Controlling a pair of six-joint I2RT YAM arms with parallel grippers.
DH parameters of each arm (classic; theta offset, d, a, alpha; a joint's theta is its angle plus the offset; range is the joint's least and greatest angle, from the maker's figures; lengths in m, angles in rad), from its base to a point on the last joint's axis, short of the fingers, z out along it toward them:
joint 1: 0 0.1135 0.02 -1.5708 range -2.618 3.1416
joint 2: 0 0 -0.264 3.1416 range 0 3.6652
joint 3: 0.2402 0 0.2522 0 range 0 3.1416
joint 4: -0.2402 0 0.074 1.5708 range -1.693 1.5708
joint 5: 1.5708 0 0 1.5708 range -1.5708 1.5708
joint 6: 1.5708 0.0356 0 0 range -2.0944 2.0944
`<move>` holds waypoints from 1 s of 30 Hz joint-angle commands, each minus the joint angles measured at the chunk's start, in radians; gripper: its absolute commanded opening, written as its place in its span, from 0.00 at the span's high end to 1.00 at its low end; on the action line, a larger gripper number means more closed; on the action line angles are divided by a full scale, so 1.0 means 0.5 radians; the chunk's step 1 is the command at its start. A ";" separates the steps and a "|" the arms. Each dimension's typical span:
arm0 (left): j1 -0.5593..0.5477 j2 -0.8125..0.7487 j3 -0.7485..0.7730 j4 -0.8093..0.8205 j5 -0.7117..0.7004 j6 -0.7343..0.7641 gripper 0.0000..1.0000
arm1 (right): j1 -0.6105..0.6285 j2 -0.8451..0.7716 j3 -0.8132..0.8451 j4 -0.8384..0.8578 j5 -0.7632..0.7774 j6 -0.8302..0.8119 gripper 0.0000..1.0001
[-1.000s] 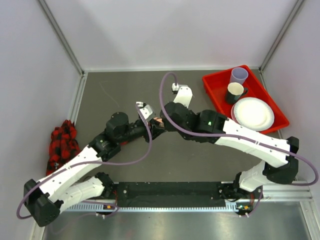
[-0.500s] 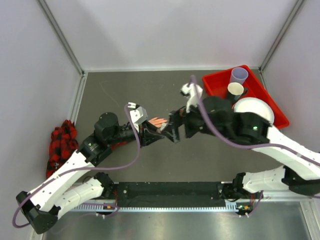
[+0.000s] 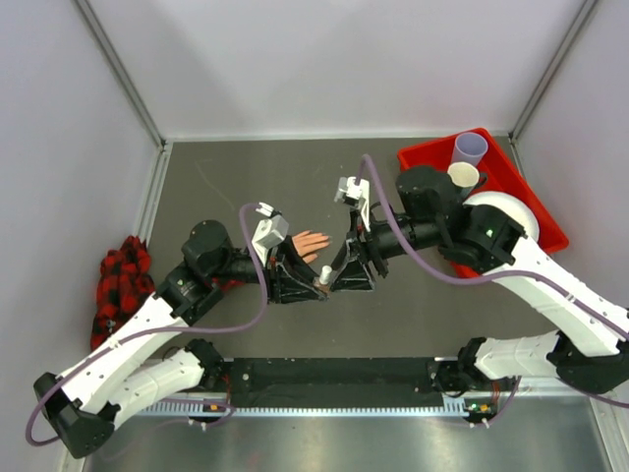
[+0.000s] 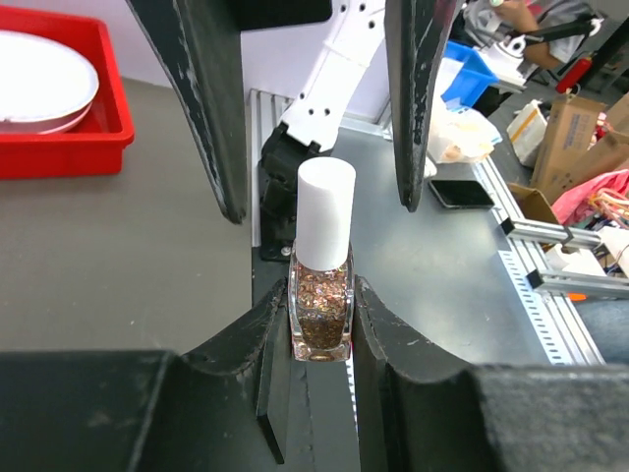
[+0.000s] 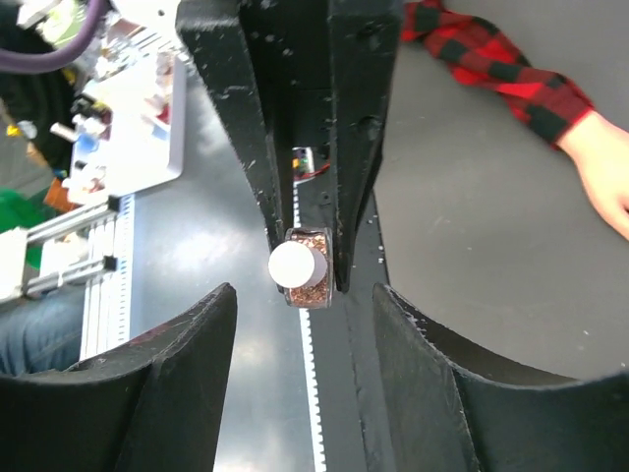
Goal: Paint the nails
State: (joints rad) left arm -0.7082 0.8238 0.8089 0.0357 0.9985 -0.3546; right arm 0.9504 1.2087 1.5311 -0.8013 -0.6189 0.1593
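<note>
A small nail polish bottle point(image 4: 321, 300) of copper glitter with a white cap point(image 4: 325, 211) stands upright in my left gripper point(image 4: 321, 320), which is shut on its glass body. My right gripper point(image 5: 305, 295) is open. Its fingers point(image 5: 187, 383) flank the cap point(image 5: 298, 264) from above without touching it. In the top view both grippers meet around the bottle point(image 3: 323, 276), left gripper point(image 3: 307, 282) and right gripper point(image 3: 346, 272). The peach mannequin hand point(image 3: 313, 243) lies just beyond them on the mat, with its plaid sleeve point(image 5: 491, 59) behind. The nails are too small to make out.
A red tray point(image 3: 421, 157) at the back right holds a purple cup point(image 3: 470, 147), a mug point(image 3: 460, 175) and a white plate point(image 3: 506, 211). A bunched red-and-black plaid cloth point(image 3: 123, 280) lies at the left edge of the mat.
Both grippers left the mannequin hand and came toward the near side. My right gripper opened wide, swung away, then returned over the bottle's cap. The hand is now uncovered.
</note>
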 commanded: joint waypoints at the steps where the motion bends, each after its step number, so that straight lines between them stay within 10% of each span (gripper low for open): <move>1: 0.002 -0.037 0.008 0.186 0.068 -0.095 1.00 | -0.008 -0.024 0.015 0.105 -0.201 -0.082 0.45; 17: 0.005 0.003 0.008 0.134 0.077 -0.036 1.00 | -0.008 0.150 0.190 0.066 -0.164 -0.113 0.57; 24: 0.005 0.018 0.042 0.021 0.019 0.071 1.00 | -0.011 0.169 0.190 0.023 -0.155 -0.122 0.79; 30: 0.005 0.006 0.146 -0.221 -0.569 0.267 1.00 | -0.002 0.141 0.046 0.062 -0.030 0.046 1.00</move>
State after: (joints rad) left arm -0.7078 0.8295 0.8177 -0.0181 0.9421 -0.3317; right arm 0.9501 1.2968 1.5795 -0.8093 -0.6598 0.1059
